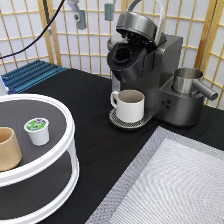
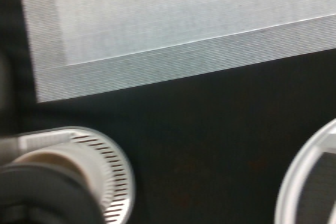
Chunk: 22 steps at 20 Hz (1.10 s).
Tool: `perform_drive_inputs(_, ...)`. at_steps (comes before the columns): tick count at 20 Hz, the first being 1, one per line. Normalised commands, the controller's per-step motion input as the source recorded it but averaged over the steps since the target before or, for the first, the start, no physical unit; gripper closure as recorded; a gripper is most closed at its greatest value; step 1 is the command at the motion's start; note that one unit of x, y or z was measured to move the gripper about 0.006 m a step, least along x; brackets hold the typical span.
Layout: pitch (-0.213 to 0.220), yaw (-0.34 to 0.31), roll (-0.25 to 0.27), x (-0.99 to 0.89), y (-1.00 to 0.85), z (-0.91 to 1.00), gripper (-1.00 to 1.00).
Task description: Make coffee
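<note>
**Operator:** Exterior view is up, and I can see the gripper's two fingertips at its top edge, left of the coffee maker, held apart. The gripper hangs over the worktop (image 1: 95, 115).

**Spotter:** Where's the pod?

**Operator:** The pod (image 1: 37, 131) sits upright on the top tier of the white two-tier stand (image 1: 70, 150) at the exterior view's left, green-and-black foil facing up. Nothing is touching it. Just beside it, toward the left edge, stands the tan cup (image 1: 7, 148) (partly cut off by the frame), close to the pod but apart from it.

**Spotter:** And the machine?

**Operator:** The coffee maker (image 1: 150, 75) is near the exterior view's top, right of centre, with its lid (image 1: 134, 22) tipped up and the pod chamber (image 1: 121, 56) open and dark inside. I can't make out anything in there. The white mug (image 1: 129, 105) stands on the drip tray (image 1: 120, 121) under the spout, handle pointing to the exterior view's left. A metal jug (image 1: 189, 81) sits on the maker's right side.

**Spotter:** Anything nearer to us?

**Operator:** A grey mat (image 1: 170, 185) fills the exterior view's bottom right, well apart from the stand.

**Spotter:** What's the wrist camera giving you?

**Operator:** Black worktop mostly, with the mat (image 2: 180, 45) across one side, the slotted drip tray (image 2: 112, 170) with the mug rim (image 2: 49, 160) inside it in a corner, and a curved white edge of the stand (image 2: 304, 170) opposite. The pod isn't in that view.
</note>
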Motion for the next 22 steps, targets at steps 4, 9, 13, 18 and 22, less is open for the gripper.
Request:
perform_drive_inputs(4,0.068,-0.012,0.035,-0.01,-0.99,-0.21,-1.00)
perform_drive_inputs(9,0.017,-0.082,0.012,-0.09,-0.83,-0.39,-1.00)
perform_drive_inputs(13,-0.002,-0.273,-0.004,-0.32,-0.27,-0.35,-1.00)
perform_drive_inputs(18,-0.020,-0.367,-0.013,-0.04,-0.06,-0.22,-1.00)
perform_drive_inputs(22,-0.058,-0.366,-0.054,0.00,-0.01,-0.17,-1.00)
